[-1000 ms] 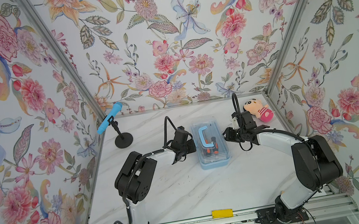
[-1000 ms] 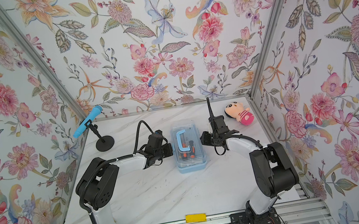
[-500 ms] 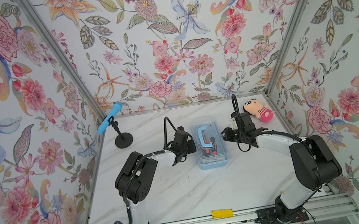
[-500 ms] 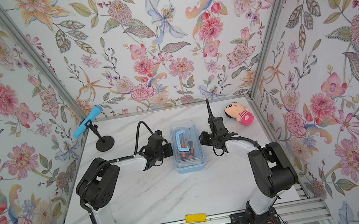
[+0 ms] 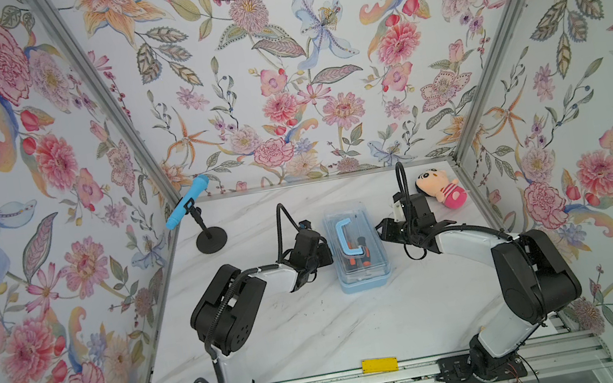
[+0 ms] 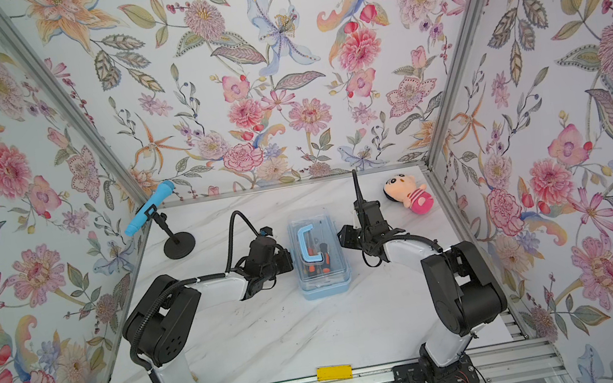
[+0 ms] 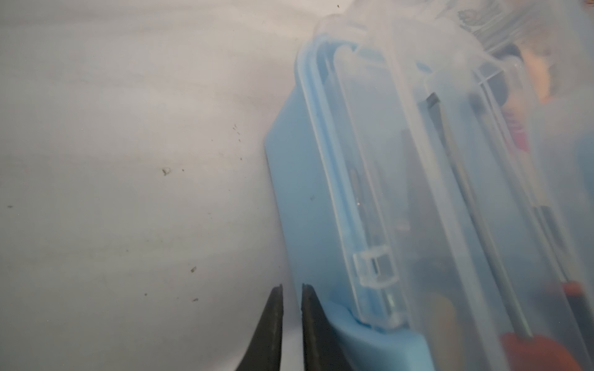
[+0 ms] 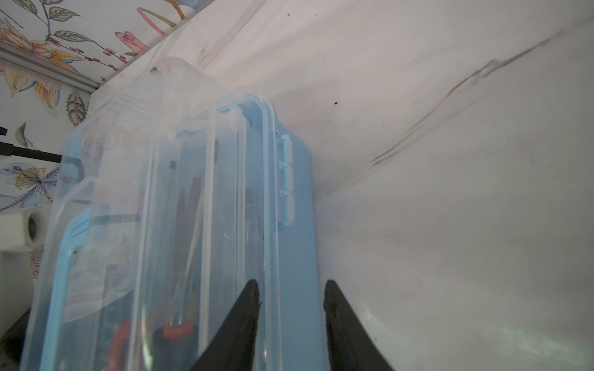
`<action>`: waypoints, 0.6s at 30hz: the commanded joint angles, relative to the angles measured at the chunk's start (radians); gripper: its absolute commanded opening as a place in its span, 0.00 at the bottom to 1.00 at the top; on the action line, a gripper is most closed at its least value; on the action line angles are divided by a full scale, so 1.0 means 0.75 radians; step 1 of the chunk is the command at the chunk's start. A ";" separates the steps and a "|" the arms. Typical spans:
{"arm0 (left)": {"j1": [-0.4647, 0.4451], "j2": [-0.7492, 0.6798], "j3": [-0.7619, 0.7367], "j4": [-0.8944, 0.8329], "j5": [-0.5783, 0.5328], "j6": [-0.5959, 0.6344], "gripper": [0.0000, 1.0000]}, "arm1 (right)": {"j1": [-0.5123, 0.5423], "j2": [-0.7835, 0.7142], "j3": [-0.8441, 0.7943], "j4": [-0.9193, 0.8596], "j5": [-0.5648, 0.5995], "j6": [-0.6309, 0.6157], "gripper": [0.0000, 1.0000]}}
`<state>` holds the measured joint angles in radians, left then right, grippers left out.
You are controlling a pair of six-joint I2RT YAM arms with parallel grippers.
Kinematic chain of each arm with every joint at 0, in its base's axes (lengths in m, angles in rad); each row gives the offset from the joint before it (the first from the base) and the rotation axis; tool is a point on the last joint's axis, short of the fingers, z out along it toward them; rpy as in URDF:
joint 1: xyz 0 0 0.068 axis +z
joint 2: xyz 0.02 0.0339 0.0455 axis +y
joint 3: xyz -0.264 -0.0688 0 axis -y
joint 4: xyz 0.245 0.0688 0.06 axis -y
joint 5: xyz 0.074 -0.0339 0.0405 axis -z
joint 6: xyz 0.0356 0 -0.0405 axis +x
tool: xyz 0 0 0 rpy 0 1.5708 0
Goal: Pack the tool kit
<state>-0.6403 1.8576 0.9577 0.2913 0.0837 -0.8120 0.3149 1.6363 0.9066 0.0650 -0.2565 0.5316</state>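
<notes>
Pincers flank a closed tool box, with packing all but done.

The left pincer (image 7: pixel 292 289) has its tips a sliver apart on nothing, just beside the light-blue tool box (image 5: pixel 364 285). The right pincer (image 8: pixel 289 289) stands parted astride the box's rim; whether it presses I cannot tell. The box sits in the middle of the counter (image 5: pixel 319 325), its clear lid (image 5: pixel 347 215) down over orange-black screwdrivers (image 5: pixel 358 260). No tool lies loose, so likely only latching remains.
</notes>
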 commanded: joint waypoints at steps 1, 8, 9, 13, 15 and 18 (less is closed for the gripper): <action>-0.032 -0.149 0.035 0.075 0.077 0.047 0.28 | 0.107 0.016 -0.017 -0.078 -0.160 0.025 0.36; -0.001 -0.326 -0.152 0.040 -0.135 0.035 0.48 | 0.131 0.082 0.014 -0.099 -0.104 -0.014 0.36; -0.001 -0.358 -0.171 0.025 -0.168 0.041 0.53 | 0.126 0.085 0.022 -0.113 -0.085 -0.020 0.36; -0.002 -0.494 -0.192 -0.098 -0.309 0.086 0.99 | 0.092 0.015 0.013 -0.192 0.020 -0.045 0.36; -0.001 -0.550 -0.184 -0.180 -0.401 0.113 0.99 | 0.070 -0.070 0.000 -0.242 0.085 -0.075 0.37; -0.001 -0.620 -0.174 -0.245 -0.513 0.167 0.99 | 0.054 -0.222 -0.025 -0.306 0.196 -0.108 0.37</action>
<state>-0.6353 1.4425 0.8204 0.1860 -0.1749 -0.7464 0.3649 1.5742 0.9089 -0.0528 -0.1955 0.4969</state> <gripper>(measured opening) 0.990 0.369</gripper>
